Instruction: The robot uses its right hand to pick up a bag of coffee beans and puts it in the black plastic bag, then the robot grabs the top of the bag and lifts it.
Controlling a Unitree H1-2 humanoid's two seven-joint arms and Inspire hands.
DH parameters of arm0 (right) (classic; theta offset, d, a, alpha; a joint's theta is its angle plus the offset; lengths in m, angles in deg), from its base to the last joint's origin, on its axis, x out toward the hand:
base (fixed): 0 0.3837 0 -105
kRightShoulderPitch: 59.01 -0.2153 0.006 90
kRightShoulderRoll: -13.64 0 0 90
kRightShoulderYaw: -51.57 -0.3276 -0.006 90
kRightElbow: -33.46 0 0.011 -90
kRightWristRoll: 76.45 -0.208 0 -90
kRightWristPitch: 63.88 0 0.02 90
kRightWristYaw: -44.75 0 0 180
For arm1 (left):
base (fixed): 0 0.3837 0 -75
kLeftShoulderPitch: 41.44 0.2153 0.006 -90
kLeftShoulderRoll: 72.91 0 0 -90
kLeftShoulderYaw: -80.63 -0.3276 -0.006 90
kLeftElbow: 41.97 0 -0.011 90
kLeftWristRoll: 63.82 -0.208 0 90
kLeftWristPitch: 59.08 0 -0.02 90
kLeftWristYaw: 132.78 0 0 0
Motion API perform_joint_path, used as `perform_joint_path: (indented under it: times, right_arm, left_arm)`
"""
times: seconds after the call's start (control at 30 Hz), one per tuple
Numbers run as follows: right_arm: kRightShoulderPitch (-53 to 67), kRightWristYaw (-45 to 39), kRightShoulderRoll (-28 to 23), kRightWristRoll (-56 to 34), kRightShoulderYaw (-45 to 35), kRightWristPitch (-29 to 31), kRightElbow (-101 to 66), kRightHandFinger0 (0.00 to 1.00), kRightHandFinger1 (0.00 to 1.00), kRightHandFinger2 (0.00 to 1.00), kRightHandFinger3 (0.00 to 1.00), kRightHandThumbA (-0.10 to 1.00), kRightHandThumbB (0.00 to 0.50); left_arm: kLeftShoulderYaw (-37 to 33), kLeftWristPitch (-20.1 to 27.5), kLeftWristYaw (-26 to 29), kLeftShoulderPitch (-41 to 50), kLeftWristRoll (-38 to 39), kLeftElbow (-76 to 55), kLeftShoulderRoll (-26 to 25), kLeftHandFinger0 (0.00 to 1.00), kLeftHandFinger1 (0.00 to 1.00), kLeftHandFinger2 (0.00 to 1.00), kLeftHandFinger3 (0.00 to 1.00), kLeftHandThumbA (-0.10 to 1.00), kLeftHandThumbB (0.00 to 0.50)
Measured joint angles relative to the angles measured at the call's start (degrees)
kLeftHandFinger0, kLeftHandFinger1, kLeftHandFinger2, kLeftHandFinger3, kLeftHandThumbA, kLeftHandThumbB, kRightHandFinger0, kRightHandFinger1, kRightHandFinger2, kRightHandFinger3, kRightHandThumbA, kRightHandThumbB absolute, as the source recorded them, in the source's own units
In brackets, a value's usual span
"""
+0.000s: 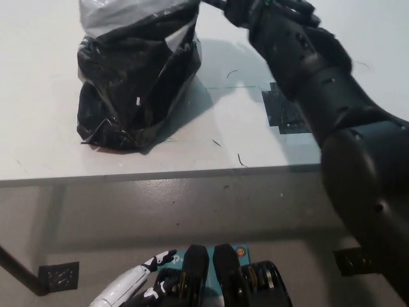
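Your right arm (332,109) is reaching from near right to the far middle, its hand cut off there. Your left hand (137,284) is hanging low, near left.

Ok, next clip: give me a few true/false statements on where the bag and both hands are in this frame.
1. The black plastic bag sits on the white table. True.
2. The black right arm reaches toward the top of the bag. True; the hand itself is cut off by the frame edge.
3. The white left hand is gripping the bag. False; it rests low, below the table edge.
4. The bag lies on the floor. False; it is on the table.
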Motion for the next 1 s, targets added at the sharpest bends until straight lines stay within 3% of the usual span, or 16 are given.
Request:
perform_joint_path:
  times: [0.27, 0.33, 0.4, 0.57, 0.7, 0.8, 0.93, 1.0]
  right_arm:
    - [0.34, -6.67, -4.32, 6.04, 9.12, 0.34, -1.95, 1.00, 1.00, 1.00, 1.00, 0.77, 0.500]
    - [0.36, -7.77, -4.98, 6.50, 9.40, 0.39, -3.27, 1.00, 1.00, 1.00, 1.00, 0.81, 0.499]
    - [0.36, -8.50, -5.46, 6.81, 9.41, 0.39, -5.08, 1.00, 1.00, 1.00, 1.00, 0.94, 0.500]
    - [0.13, -9.24, -7.22, 8.01, 9.61, -0.04, -14.41, 1.00, 1.00, 1.00, 1.00, 1.00, 0.471]
    - [0.13, -9.31, -8.59, 8.29, 9.47, -1.21, -21.46, 1.00, 1.00, 1.00, 1.00, 1.00, 0.479]
    - [0.27, -9.43, -10.09, 8.30, 9.29, -3.06, -28.46, 1.00, 1.00, 1.00, 1.00, 1.00, 0.458]
    - [0.92, -9.66, -11.82, 8.30, 9.02, -4.68, -35.25, 1.00, 1.00, 1.00, 1.00, 1.00, 0.489]
    - [1.43, -9.72, -12.84, 8.37, 9.02, -5.54, -38.76, 1.00, 1.00, 1.00, 1.00, 1.00, 0.478]
  left_arm:
    - [-0.24, -0.86, -0.74, -1.22, -0.22, -0.20, -0.18, 1.00, 1.00, 1.00, 1.00, 1.00, 0.258]
    - [-0.41, -0.86, -0.74, -1.22, -0.37, -0.20, -0.19, 1.00, 1.00, 1.00, 1.00, 1.00, 0.261]
    - [-0.56, -0.86, -0.73, -1.17, -0.54, -0.20, -0.19, 1.00, 1.00, 1.00, 1.00, 1.00, 0.250]
    - [-0.70, -0.81, -0.73, -1.16, -0.61, -0.10, -0.19, 1.00, 1.00, 1.00, 1.00, 1.00, 0.256]
    - [-0.71, -0.84, -0.73, -1.15, -0.60, -0.10, -0.18, 1.00, 1.00, 1.00, 1.00, 1.00, 0.262]
    - [-0.71, -0.87, -0.73, -0.99, -0.61, -0.10, -0.17, 1.00, 1.00, 1.00, 1.00, 1.00, 0.247]
    - [-0.70, -0.87, -0.72, -0.55, -0.61, -0.09, -0.17, 1.00, 1.00, 1.00, 1.00, 1.00, 0.256]
    - [-0.69, -0.87, -0.72, -0.19, -0.61, -0.07, -0.17, 1.00, 1.00, 1.00, 1.00, 1.00, 0.256]
